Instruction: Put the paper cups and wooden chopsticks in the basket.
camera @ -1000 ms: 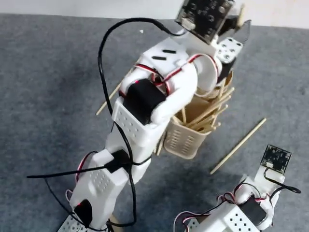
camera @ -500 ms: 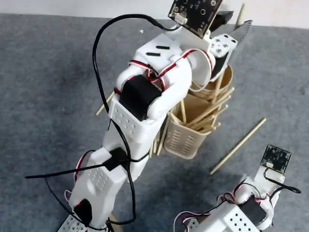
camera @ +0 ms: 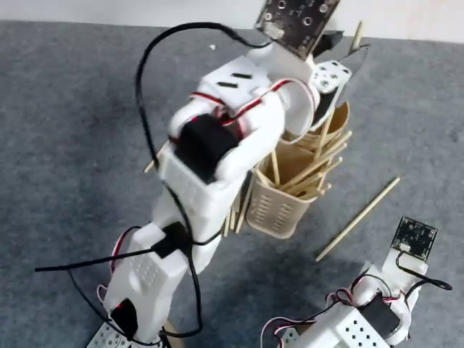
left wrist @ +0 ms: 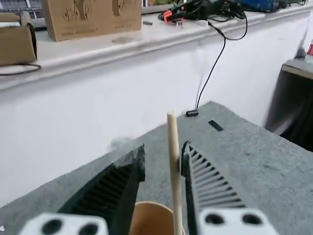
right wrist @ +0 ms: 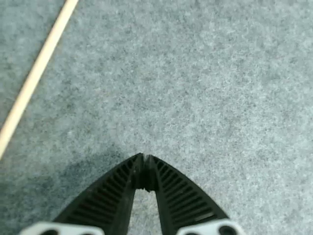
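My left gripper (left wrist: 163, 147) hangs open above the beige basket (camera: 279, 206). A wooden chopstick (left wrist: 172, 161) stands upright between its jaws and leans on one finger only. In the high view this chopstick (camera: 357, 32) pokes up by the left gripper (camera: 351, 45). Right under it a paper cup shows, among several chopsticks (camera: 308, 170). Another chopstick (camera: 359, 217) lies on the grey mat to the right of the basket. It also lies ahead of my shut right gripper (right wrist: 145, 156) as a pale chopstick (right wrist: 34, 78). The right arm (camera: 362, 319) sits low at the front right.
One more chopstick (camera: 163, 148) lies on the mat, partly under the left arm. A black cable (camera: 148, 94) loops over that arm. A white wall (left wrist: 122, 88) stands past the mat's far edge. Open mat lies at the left and far right.
The left arm's wrist has swung slightly left and turned above the basket, the upright chopstick staying between its jaws. The right arm has not moved.
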Motion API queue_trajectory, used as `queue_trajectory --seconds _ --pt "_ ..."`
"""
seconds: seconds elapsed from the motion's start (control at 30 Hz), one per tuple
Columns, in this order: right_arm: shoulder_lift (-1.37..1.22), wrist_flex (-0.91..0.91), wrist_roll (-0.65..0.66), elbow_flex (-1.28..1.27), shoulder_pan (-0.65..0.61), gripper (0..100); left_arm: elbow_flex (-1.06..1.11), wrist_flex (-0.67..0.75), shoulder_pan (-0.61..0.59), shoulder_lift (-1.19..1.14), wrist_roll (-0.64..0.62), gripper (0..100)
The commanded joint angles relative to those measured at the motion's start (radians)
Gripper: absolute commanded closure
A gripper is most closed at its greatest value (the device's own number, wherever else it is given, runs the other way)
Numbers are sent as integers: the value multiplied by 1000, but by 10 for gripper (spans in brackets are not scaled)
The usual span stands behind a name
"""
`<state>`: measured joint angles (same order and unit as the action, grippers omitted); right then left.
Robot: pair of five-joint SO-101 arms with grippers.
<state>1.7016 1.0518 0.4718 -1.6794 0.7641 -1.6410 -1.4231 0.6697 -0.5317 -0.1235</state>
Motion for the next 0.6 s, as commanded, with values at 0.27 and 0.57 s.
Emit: queue_trajectory --seconds 0.27,0.57 --pt "8 4 8 -145 -8 988 -22 -210 -77 104 -6 846" --pt "8 4 8 -145 -8 988 -21 -245 -91 102 -6 844"
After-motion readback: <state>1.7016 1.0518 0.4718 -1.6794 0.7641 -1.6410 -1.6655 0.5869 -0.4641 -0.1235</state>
